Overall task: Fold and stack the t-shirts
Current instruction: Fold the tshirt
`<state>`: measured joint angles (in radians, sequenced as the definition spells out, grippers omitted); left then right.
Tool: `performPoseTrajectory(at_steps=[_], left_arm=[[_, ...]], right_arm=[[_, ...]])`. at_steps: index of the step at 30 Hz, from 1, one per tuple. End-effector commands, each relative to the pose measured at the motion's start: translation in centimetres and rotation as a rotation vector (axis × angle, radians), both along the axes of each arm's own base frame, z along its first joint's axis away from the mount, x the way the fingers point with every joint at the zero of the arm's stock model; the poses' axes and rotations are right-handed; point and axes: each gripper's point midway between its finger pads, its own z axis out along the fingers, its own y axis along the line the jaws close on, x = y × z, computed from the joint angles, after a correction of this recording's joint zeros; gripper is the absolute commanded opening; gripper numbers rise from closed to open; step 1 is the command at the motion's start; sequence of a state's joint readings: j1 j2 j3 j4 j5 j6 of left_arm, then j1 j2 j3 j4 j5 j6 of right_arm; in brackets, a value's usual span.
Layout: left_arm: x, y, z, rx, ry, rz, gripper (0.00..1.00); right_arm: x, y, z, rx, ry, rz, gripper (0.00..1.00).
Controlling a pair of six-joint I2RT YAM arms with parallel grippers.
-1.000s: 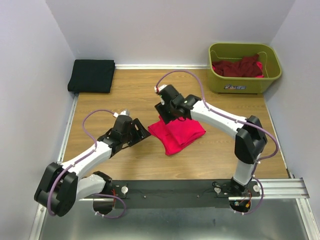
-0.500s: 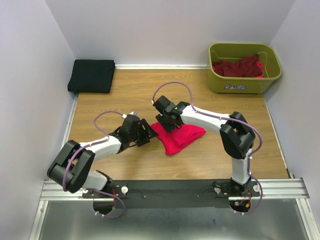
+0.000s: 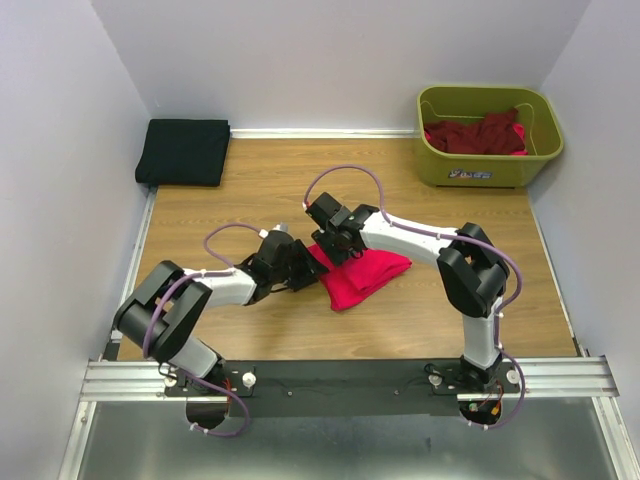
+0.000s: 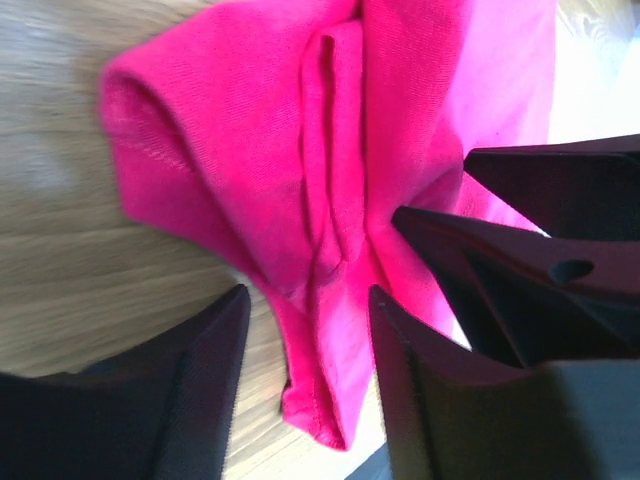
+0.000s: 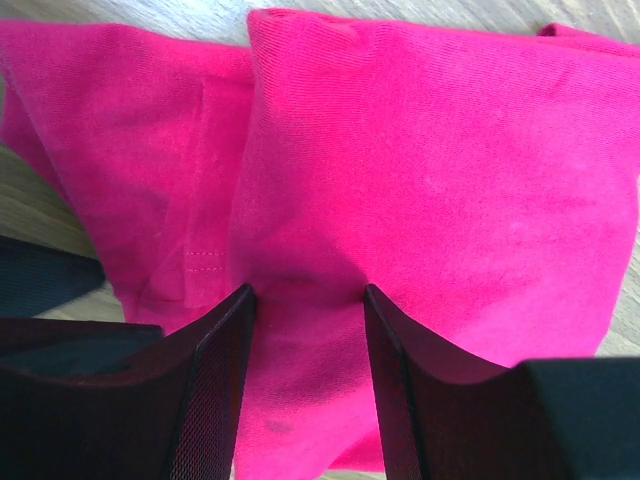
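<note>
Since the pink-red t-shirt (image 3: 365,275) already lies as a compact fold in the middle of the tabletop (image 3: 420,310), the step in hand looks like taking hold of it at its left end, to fold it once more or to carry it to the stack. Nearest the bases, the left end effector (image 4: 305,385) straddles the stitched hem at the shirt's near-left corner. Its jaws are not clenched, for a sliver of wood shows between one finger (image 4: 200,390) and the cloth. To do this well it should sink until both tips reach the wood, so that every layer of the fold goes in, not just the top flap that stands up as a ridge. Just beyond, the right end effector (image 5: 305,330) presses into the far-left part of the same shirt. The cloth lies smooth between its part-open tips, so it isn't grasping the shirt yet. The two end effectors sit close together, almost touching. Both grips should be firm before any lift, and the arms should rise together and level. Otherwise the loose right half, well apart from both grips, is likely to sag open and undo the fold. Farther back, a folded black t-shirt (image 3: 185,152) lies flat in the far left corner, the likely base of the stack. The maroon t-shirts (image 3: 478,135) sit crumpled in the olive-green tub (image 3: 487,172) at the far right
</note>
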<state>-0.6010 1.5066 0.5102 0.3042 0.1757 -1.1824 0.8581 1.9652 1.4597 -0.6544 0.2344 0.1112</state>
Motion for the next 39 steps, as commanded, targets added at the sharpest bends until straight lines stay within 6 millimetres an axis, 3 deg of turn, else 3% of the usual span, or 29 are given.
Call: performPoseTrajectory(at_steps=[1,11,17,30,34,38,39], left_arm=[[-0.6,-0.4,-1.4,0.020,0.039,0.001,0.55],[-1.9,-0.5,-3.9,0.038,0.094,0.026,0.27],[-2.6,-0.3,-5.1,0.046,0.121,0.031,0.00],[-3.0,-0.3,-5.4,0.023,0.115,0.038,0.00],[-3.1,-0.2,-5.3,0.016,0.109,0.038,0.00],[-3.1,-0.3,-5.0,0.004,0.099,0.040,0.00],[-3.0,-0.4,-4.9,0.001,0.096,0.037,0.00]], right_arm=[[-0.7,0.4,0.0,0.017,0.011,0.026,0.56],[-1.2,0.5,0.4,0.049,0.014,0.027,0.60],[-1.1,0.6,1.2,0.066,0.004,0.032,0.62],[-1.1,-0.6,-1.5,-0.008,0.010,0.018,0.59],[-1.0,-0.8,-1.1,-0.016,-0.004,0.020,0.43],[-0.9,-0.5,1.0,0.025,-0.031,0.039,0.05],[-0.9,-0.4,1.3,0.031,-0.035,0.041,0.01]])
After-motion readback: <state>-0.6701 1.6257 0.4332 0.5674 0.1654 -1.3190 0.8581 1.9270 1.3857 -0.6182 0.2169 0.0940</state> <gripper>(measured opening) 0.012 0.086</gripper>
